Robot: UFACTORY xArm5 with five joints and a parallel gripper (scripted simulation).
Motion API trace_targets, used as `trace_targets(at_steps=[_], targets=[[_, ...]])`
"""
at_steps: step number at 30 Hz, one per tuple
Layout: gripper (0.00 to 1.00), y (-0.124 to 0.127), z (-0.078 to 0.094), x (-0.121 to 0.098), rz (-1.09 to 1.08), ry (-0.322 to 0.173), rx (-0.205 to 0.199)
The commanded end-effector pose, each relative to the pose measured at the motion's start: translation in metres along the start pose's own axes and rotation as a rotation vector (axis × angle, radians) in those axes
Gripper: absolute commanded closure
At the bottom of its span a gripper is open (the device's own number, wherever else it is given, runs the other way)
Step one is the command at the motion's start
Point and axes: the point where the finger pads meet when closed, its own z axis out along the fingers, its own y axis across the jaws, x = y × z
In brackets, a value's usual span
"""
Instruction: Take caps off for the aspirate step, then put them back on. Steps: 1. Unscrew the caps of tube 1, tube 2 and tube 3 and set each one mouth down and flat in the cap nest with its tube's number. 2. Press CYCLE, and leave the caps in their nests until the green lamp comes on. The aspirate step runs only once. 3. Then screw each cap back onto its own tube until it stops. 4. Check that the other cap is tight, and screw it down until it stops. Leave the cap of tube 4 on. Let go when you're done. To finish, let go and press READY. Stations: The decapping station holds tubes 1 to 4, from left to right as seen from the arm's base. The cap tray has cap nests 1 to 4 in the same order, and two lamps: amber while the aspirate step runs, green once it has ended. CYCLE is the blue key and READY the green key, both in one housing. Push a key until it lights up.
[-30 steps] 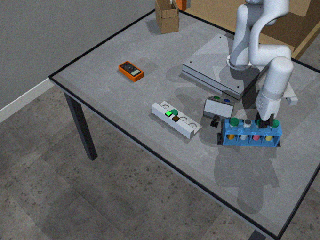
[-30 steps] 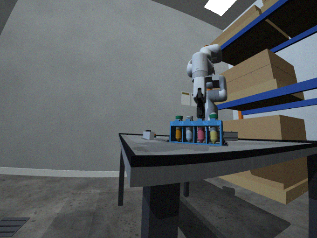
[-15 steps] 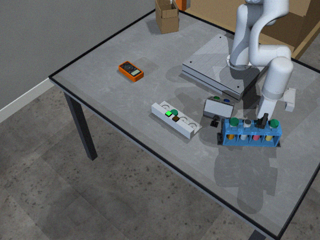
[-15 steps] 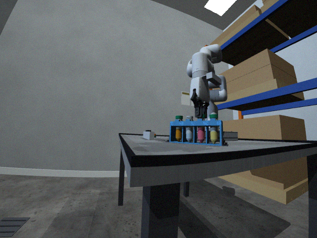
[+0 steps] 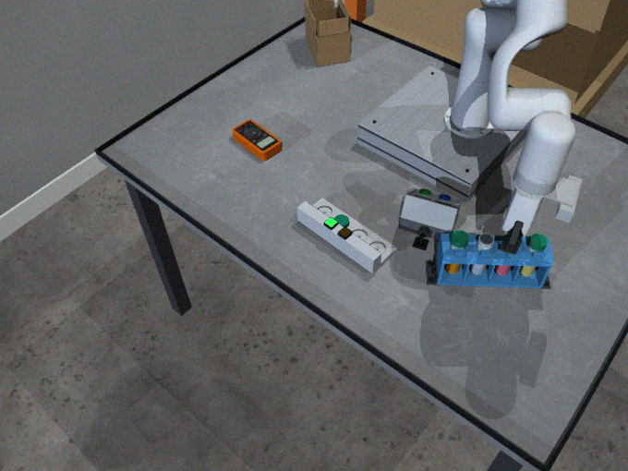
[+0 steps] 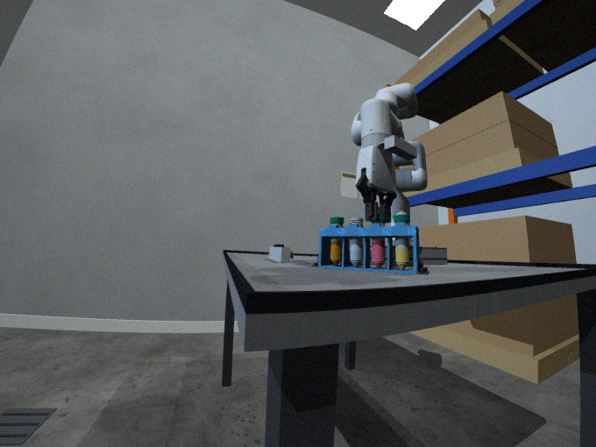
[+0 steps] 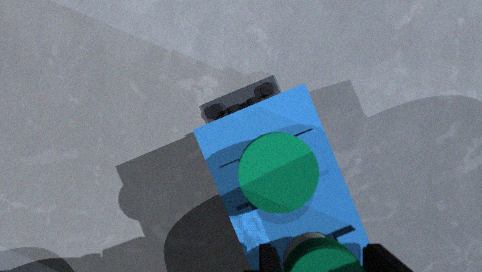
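The blue tube rack stands at the table's front right. My gripper is down over the pink tube, the third from the left in the top view. Its fingers stand on either side of that tube's green cap with a small gap on each side, so it is open. The yellow tube beside it wears a green cap. The orange tube's cap is on. The white tube has no cap. One green cap lies in the white cap tray. The tray's green lamp is lit.
The key housing with the green key and the blue key stands just behind the rack. An orange multimeter and a cardboard box lie farther off. The arm's base plate is behind.
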Motion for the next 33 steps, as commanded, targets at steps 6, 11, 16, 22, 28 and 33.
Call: trace_targets(at_steps=[6,11,16,22,28,33], targets=[[0.54,0.0018,-0.0030,0.0010,-0.119,0.013,-0.001],[0.54,0.0018,-0.0030,0.0010,-0.319,0.013,-0.002],[0.54,0.0018,-0.0030,0.0010,-0.439,0.013,-0.003],[0.54,0.0018,-0.0030,0.0010,-0.679,0.013,-0.005],[0.54,0.0018,-0.0030,0.0010,-0.919,0.012,-0.006],[0.54,0.0018,-0.0030,0.0010,-1.039,0.012,-0.007]])
